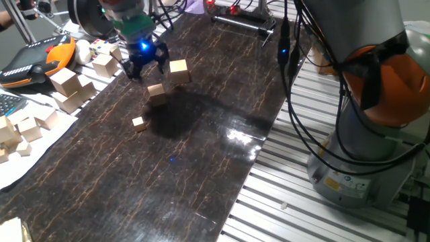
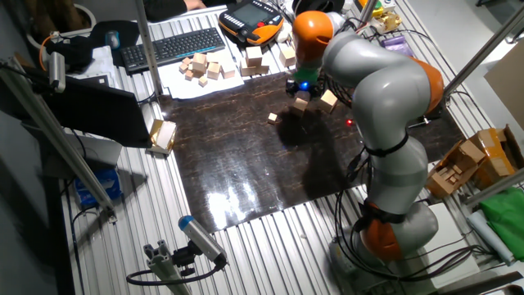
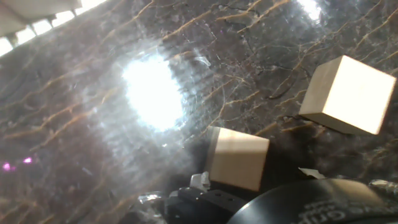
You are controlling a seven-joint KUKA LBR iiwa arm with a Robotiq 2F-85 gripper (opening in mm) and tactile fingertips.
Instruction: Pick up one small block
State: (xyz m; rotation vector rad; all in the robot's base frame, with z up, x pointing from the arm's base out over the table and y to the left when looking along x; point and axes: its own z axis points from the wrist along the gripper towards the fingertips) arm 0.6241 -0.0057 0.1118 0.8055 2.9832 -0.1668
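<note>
Claw (image 1: 143, 65) fingers were spread open, nothing was held, just beside the small block (image 1: 157, 91).

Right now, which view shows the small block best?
Hand view: the small block fills the lower centre, faces clear. One fixed view shows it small, below the gripper. The other fixed view shows only a speck.
</note>
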